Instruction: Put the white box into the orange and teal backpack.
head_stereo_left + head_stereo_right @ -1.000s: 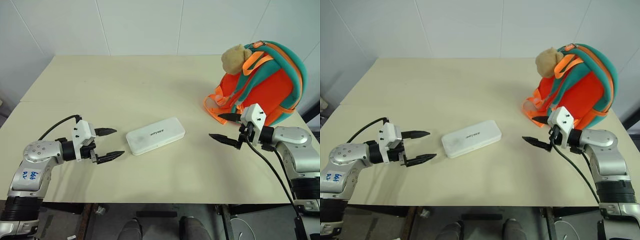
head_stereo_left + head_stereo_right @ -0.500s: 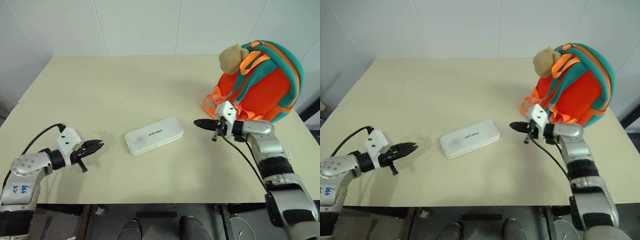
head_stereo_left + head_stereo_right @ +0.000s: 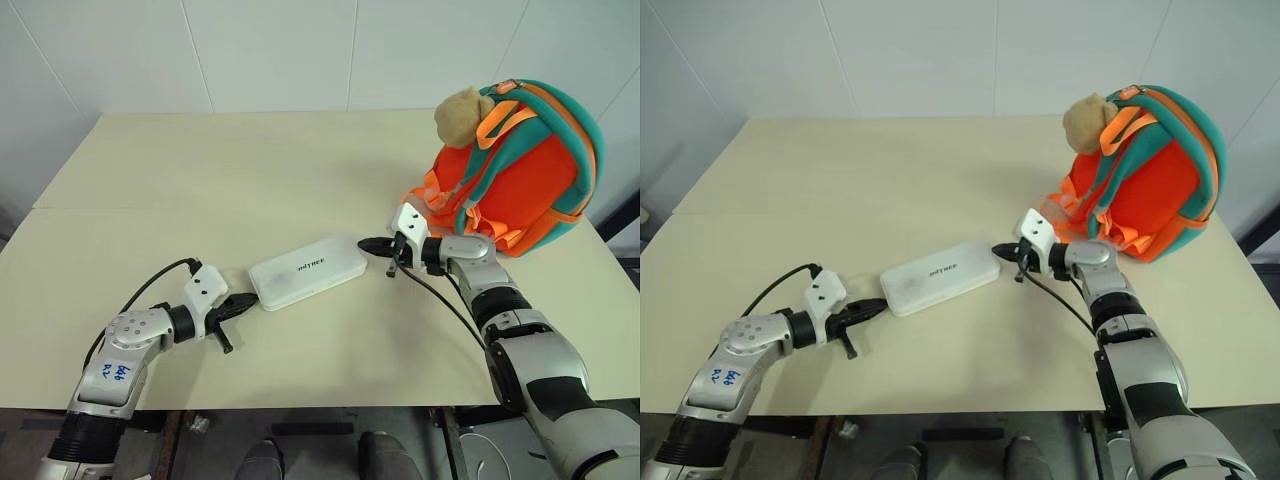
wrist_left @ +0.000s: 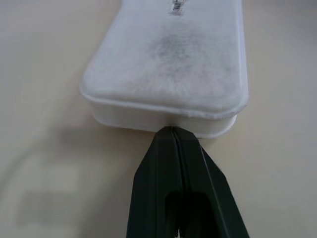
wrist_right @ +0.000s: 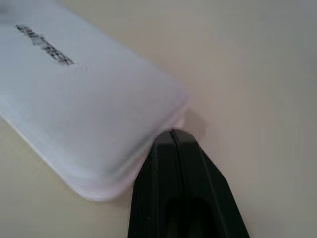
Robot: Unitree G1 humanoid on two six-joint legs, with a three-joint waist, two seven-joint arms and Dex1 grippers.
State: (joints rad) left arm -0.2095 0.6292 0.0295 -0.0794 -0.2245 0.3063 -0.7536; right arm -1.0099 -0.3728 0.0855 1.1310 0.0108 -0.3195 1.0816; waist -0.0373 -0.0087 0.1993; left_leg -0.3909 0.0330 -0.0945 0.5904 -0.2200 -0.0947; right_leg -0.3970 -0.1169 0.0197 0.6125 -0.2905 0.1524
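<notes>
The white box (image 3: 307,271) lies flat on the tan table (image 3: 230,170), its dark lettering facing up. My left gripper (image 3: 248,299) is shut, and its tips press against the box's left end, seen close in the left wrist view (image 4: 171,130). My right gripper (image 3: 366,243) is also shut, its tips against the box's right end corner (image 5: 172,131). Neither gripper holds the box; it sits between the two tips. The orange and teal backpack (image 3: 525,165) stands upright at the table's right, behind my right arm.
A tan plush toy (image 3: 459,114) hangs at the backpack's upper left. Orange webbing straps (image 3: 425,205) trail onto the table near my right wrist. Black cables loop off both wrists. The table's front edge (image 3: 300,406) runs just below my arms, and a white wall stands behind.
Both grippers went from open to shut. Each then moved inward and down, the left one rightward and the right one leftward, until their tips met the two ends of the box.
</notes>
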